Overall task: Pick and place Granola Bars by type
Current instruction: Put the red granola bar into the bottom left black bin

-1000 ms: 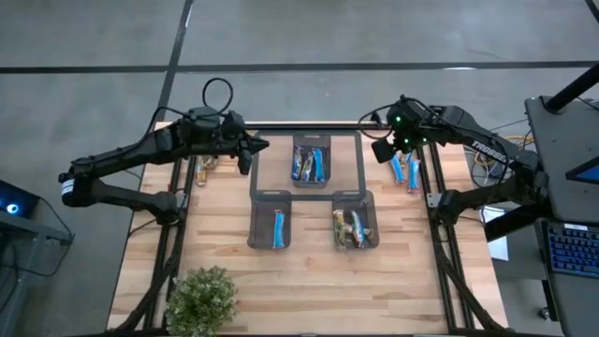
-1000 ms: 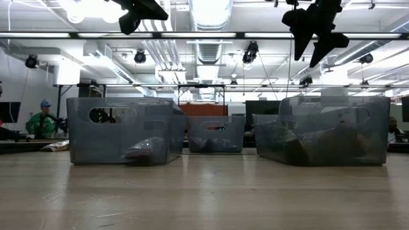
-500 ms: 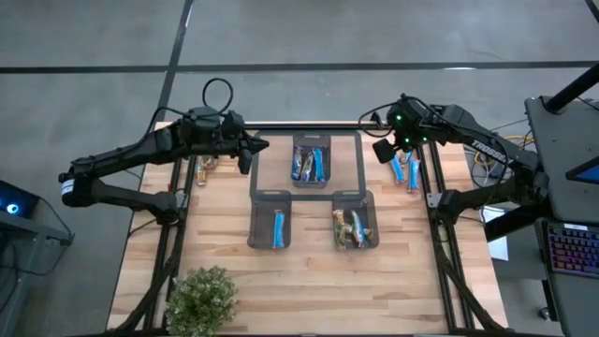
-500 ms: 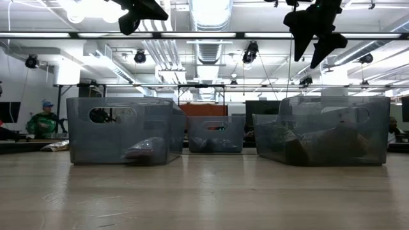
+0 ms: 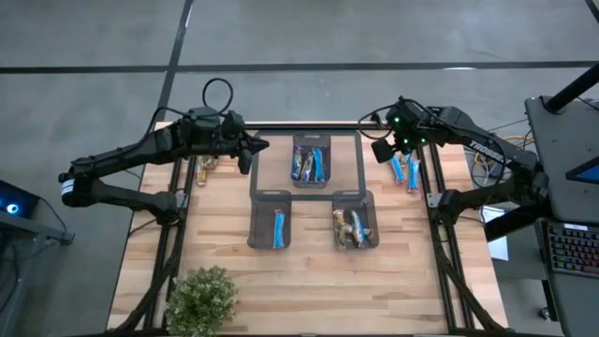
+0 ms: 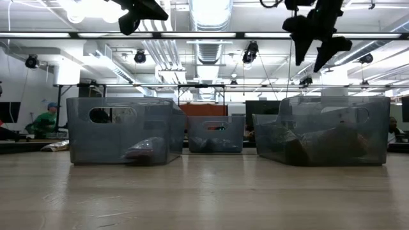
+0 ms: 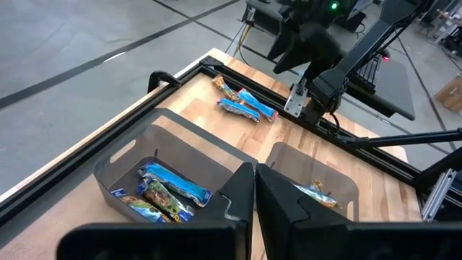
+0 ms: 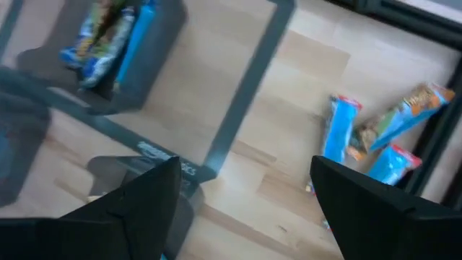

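Little has moved since the earlier frame: only the right gripper [image 5: 385, 150] has edged slightly, hovering with its fingers spread wide and empty, high above the table between the far bin [image 5: 311, 159] and a loose cluster of blue granola bars [image 5: 405, 170] lying on the wood to that bin's right. More bars lie inside the far bin and the two nearer bins [image 5: 271, 220], while the left gripper [image 5: 259, 144], its fingers pressed together on nothing, hangs in the air just left of the far bin.
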Controlling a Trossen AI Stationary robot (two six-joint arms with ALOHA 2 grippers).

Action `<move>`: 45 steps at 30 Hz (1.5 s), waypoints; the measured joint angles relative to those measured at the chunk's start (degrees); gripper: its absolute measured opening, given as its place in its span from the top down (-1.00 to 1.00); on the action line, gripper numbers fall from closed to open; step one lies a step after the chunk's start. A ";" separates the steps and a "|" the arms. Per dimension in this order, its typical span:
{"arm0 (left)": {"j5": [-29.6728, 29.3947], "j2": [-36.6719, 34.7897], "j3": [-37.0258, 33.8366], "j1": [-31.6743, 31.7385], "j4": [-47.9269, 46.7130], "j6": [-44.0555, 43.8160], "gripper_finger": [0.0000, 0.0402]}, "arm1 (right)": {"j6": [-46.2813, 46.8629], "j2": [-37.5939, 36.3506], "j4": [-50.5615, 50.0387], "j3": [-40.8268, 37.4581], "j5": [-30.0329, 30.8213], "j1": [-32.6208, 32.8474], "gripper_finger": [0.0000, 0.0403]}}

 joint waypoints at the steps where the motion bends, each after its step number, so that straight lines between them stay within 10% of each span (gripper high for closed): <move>1: -0.08 0.00 0.00 0.00 0.00 0.00 1.00 | 0.67 0.00 0.01 -0.82 0.56 -0.05 -0.46; 45: -0.68 0.02 -0.44 -0.02 -0.28 -2.84 1.00 | 11.43 -0.50 22.23 -35.77 5.40 -8.20 -0.39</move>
